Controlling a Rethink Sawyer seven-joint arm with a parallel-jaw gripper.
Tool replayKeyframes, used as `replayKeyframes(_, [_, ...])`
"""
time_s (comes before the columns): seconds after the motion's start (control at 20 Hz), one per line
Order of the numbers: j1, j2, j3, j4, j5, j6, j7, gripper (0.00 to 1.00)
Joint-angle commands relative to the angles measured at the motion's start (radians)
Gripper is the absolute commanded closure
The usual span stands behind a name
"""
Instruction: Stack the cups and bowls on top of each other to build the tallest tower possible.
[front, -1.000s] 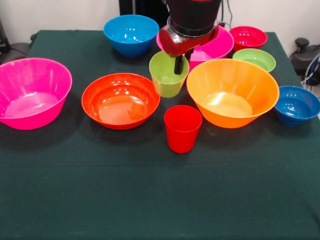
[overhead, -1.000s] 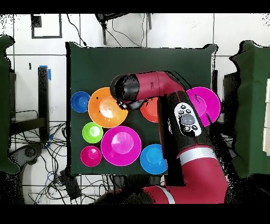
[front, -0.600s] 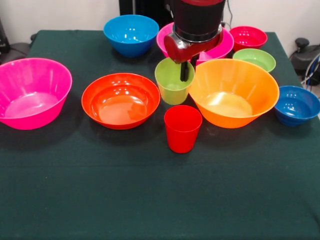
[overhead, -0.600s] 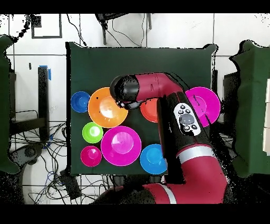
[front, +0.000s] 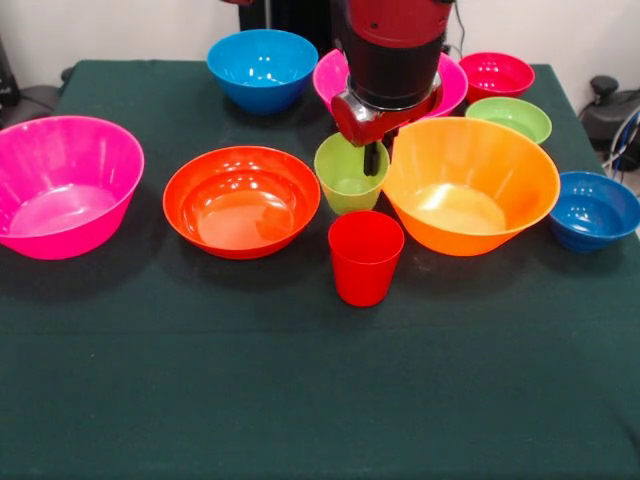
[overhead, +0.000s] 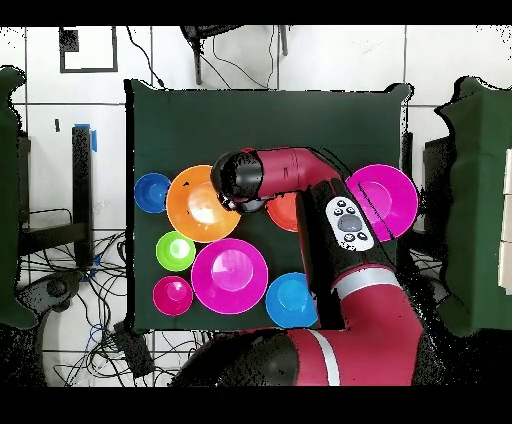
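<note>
Front and overhead views of the table (front: 200, 400), covered in dark green cloth. The red and black arm (overhead: 340, 240) came down over the middle of the table, and its claw (front: 372, 160) sat at the far right rim of the lime green cup (front: 350, 175). One dark finger (front: 370, 160) reached down inside the cup by its wall; the other finger could not be made out, so whether the claw was apart or clamped on the rim could not be told. The lime green cup stood upright between the red-orange bowl (front: 240, 200) on the picture's left and the big orange bowl (front: 470, 185) on its right, just beside the orange bowl's rim. The red cup (front: 365, 255) stood upright nearer the camera, just in front of the lime green cup and apart from it.

The other bowls stood singly, mouths up, none nested. One big pink bowl (front: 65, 185) sat at the picture's left edge; the second pink bowl (front: 445, 85) lay behind the arm, partly hidden. The light blue bowl (front: 262, 68) was at the far side, left of the arm. The small magenta-red bowl (front: 497, 75) and the green bowl (front: 510, 118) stood at the far right, and the dark blue bowl (front: 595, 210) sat at the right edge beside the orange bowl.

In the overhead view the arm covered both cups and part of the red-orange bowl.
</note>
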Motion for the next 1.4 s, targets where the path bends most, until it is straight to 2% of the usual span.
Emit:
replayKeyframes(0.05, [0.027, 0.041, -0.027, 0.014, -0.006, -0.001, 0.111, 1.0])
replayKeyframes(0.45, [0.036, 0.027, -0.042, 0.003, -0.029, -0.068, 0.12, 1.0])
replayKeyframes(0.95, [0.018, 0.032, 0.013, -0.005, -0.008, -0.218, 0.103, 1.0])
replayKeyframes(1.4, [0.023, 0.024, 0.023, 0.005, 0.009, -0.258, 0.086, 1.0])
